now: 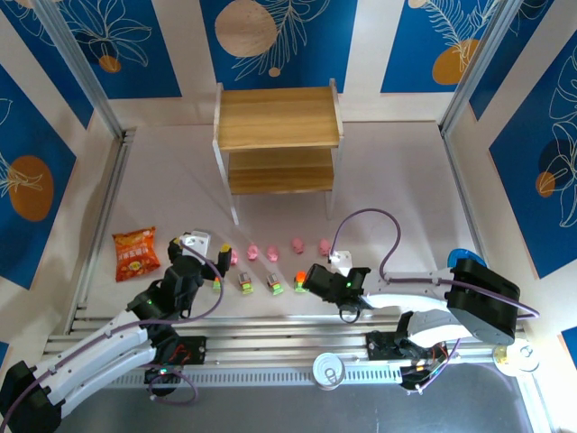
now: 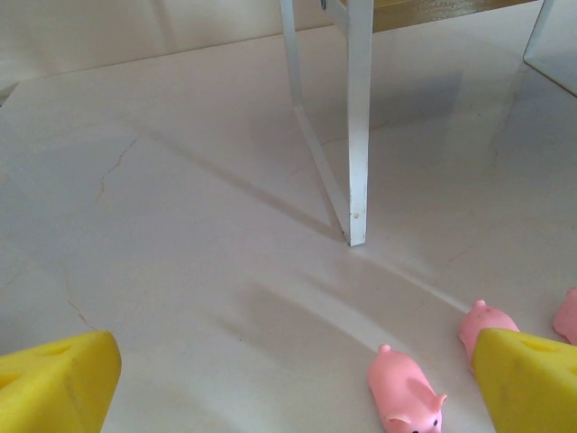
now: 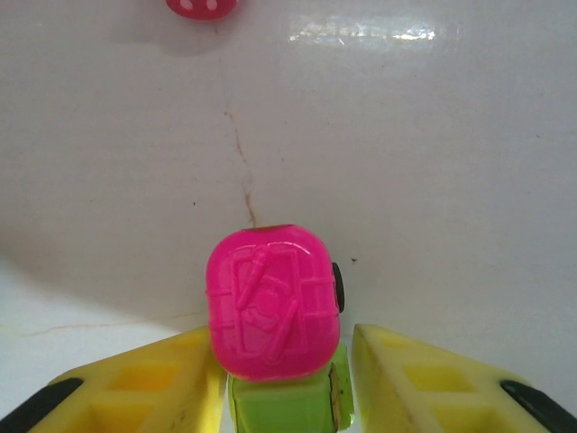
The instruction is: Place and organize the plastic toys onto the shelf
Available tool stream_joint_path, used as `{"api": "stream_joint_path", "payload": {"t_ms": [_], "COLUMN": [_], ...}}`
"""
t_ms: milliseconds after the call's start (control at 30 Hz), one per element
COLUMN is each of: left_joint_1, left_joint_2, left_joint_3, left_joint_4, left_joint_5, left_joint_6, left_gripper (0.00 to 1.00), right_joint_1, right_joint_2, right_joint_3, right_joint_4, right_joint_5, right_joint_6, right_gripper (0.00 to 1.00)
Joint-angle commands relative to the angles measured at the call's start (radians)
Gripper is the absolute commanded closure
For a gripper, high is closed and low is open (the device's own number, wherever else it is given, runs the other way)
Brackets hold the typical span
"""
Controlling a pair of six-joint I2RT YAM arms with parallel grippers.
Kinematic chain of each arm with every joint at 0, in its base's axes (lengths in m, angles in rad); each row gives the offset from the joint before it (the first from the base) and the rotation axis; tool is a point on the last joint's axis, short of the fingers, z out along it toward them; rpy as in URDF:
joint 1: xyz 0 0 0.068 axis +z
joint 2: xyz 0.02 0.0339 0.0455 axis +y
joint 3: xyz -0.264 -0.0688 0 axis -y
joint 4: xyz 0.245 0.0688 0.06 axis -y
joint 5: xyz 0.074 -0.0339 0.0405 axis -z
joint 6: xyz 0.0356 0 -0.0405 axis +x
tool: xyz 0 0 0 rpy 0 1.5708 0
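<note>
Nothing placed: shelf (image 1: 278, 115) carries no toys (pigs (image 1: 270, 252) and blocks (image 1: 245, 283) lie before it). Right gripper (image 3: 285, 383) clamps pink-topped block toy (image 3: 273, 302); left gripper (image 2: 293, 386) released, unladen.

Five pink pigs (image 1: 270, 253), five blocky toys (image 1: 245, 284), one shelf (image 1: 278, 117), one snack bag (image 1: 135, 253)

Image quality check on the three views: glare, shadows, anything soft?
Top external: even light and sharp, the shelf casting only faint shadows on the table. Left wrist: the shelf leg throws long soft shadows, and the left gripper's yellow fingers look soft at the bottom corners. Right wrist: a glare streak on the table near the top edge, while the pink-topped toy is crisp.
</note>
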Motion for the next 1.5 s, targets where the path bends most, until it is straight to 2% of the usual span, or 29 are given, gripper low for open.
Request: {"api": "stream_joint_path", "payload": {"t_ms": [0,200,467,600,667,900,1033,1467], "left_joint_1": [0.005,0.004,0.005,0.005,0.003,0.002,-0.001,0.0], "left_joint_2": [-0.005,-0.007,-0.013,-0.024,-0.019,0.096,0.155,0.188], "left_joint_3": [0.031,0.029,0.027,0.029,0.037,0.063,0.072,0.076], "left_joint_4": [0.02,0.027,0.073,0.089,0.085,0.133,0.164,0.175], "left_joint_5": [-0.011,-0.009,0.08,0.154,0.158,0.305,0.341,0.335], "left_joint_6": [-0.012,-0.008,0.011,0.033,0.037,0.066,0.072,0.066], "left_gripper": [0.0,0.0,0.0,0.0,0.0,0.03,0.02,0.02], "right_joint_1": [-0.003,0.018,0.054,0.039,0.029,-0.032,-0.081,-0.268], "right_joint_2": [0.003,-0.004,-0.046,-0.079,-0.096,-0.113,-0.109,-0.014], "right_joint_3": [0.027,0.027,0.059,0.098,0.119,0.234,0.305,0.535], "right_joint_4": [-0.005,-0.028,-0.084,-0.108,-0.109,-0.116,-0.105,-0.075], "right_joint_5": [-0.01,0.003,0.069,0.076,0.076,0.072,0.065,-0.028], "right_joint_6": [-0.007,0.009,-0.012,-0.062,-0.09,-0.223,-0.293,-0.466], "right_gripper": [0.61,0.72,0.75,0.75,0.76,0.77,0.77,0.8]}}
